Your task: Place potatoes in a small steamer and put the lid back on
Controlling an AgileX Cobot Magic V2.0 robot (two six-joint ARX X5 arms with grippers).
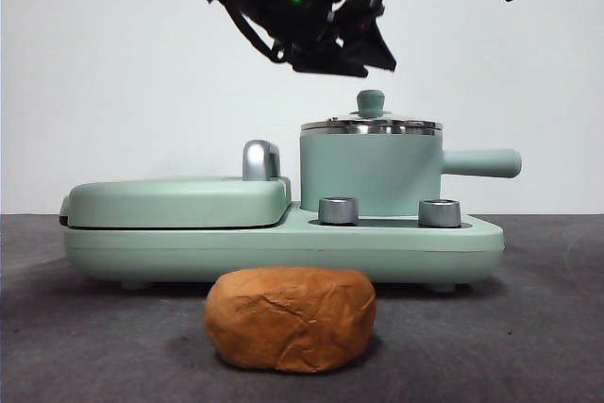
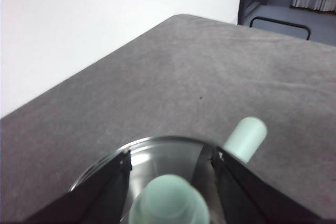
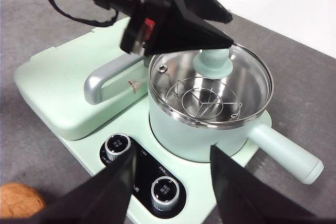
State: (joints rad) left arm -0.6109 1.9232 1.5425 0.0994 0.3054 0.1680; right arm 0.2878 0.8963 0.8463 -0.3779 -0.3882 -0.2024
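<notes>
The left claw (image 1: 363, 49) hangs spread just above the lid (image 1: 384, 125) knob, the lid seated on the small steamer (image 1: 373, 172) (wire rack visible through the glass). The potato (image 1: 290, 318) lies on the bench (image 1: 528, 327) in front. The right claw (image 3: 170, 182), spread, waits aside

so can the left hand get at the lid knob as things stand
Probably yes: the left hand hangs open just above the lid, its knob below the jaws and nothing in between.
</notes>
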